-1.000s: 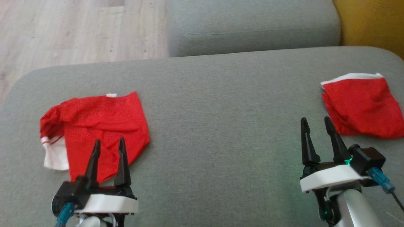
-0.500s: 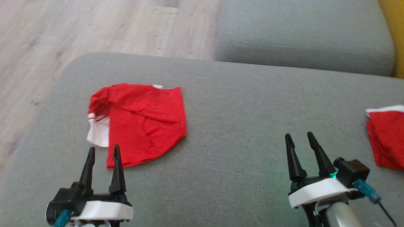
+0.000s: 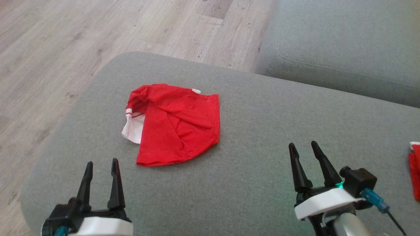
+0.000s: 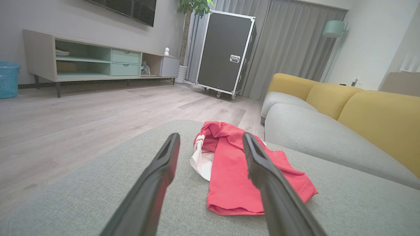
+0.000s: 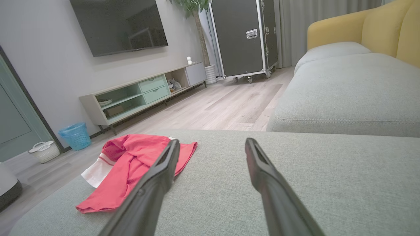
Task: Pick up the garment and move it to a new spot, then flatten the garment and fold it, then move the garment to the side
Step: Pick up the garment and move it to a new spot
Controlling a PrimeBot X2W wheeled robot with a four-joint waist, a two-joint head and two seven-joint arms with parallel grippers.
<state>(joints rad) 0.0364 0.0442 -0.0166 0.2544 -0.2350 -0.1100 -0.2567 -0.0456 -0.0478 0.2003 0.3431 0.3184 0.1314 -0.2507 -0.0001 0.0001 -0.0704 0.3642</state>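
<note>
A crumpled red garment point(image 3: 177, 124) with a white sleeve end lies on the left part of the grey cushion point(image 3: 262, 108). My left gripper point(image 3: 102, 162) stands open short of its near left corner, nothing between the fingers. In the left wrist view the garment point(image 4: 229, 177) lies just ahead of the open left gripper point(image 4: 211, 135), slightly to the right. My right gripper point(image 3: 303, 144) is open over bare cushion, well right of the garment. The right wrist view has the garment point(image 5: 131, 164) off to the left of the open right gripper point(image 5: 212, 141).
Another red cloth point(image 3: 415, 173) peeks in at the right edge of the cushion. A second grey sofa seat point(image 3: 344, 49) lies beyond, with yellow backrests point(image 4: 377, 118). Wooden floor point(image 3: 65, 49) borders the cushion's left and far edges. A TV cabinet point(image 5: 144, 95) and a black case point(image 4: 226, 52) stand farther off.
The head camera has swung left, so the whole picture shifted right and the second red cloth slid to the edge. The left gripper now sits short of the garment instead of overlapping it. Both grippers stayed open.
</note>
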